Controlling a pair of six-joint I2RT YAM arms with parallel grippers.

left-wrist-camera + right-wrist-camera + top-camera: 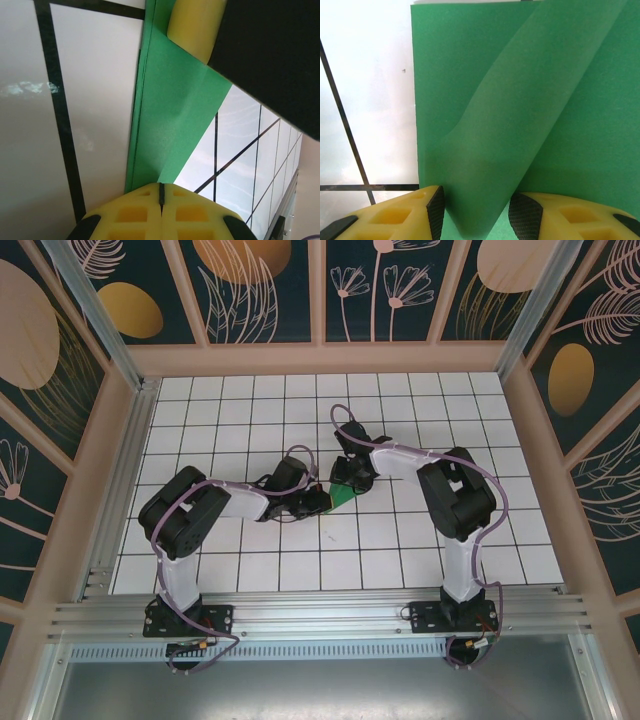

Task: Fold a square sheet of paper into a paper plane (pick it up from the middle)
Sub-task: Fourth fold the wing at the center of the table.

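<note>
White gridded table (pixel 250 570) ringed by dark floral wall panels (pixel 265 290).

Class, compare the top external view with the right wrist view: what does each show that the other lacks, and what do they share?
Top external: the left arm and right arm meeting mid-table, plus the patterned walls. Right wrist: the right end effector up close, jaws apart, with a flap of the green square sheet of paper curving up between its yellow fingers. Shared: that paper, partly folded, and the white tiled table.
</note>
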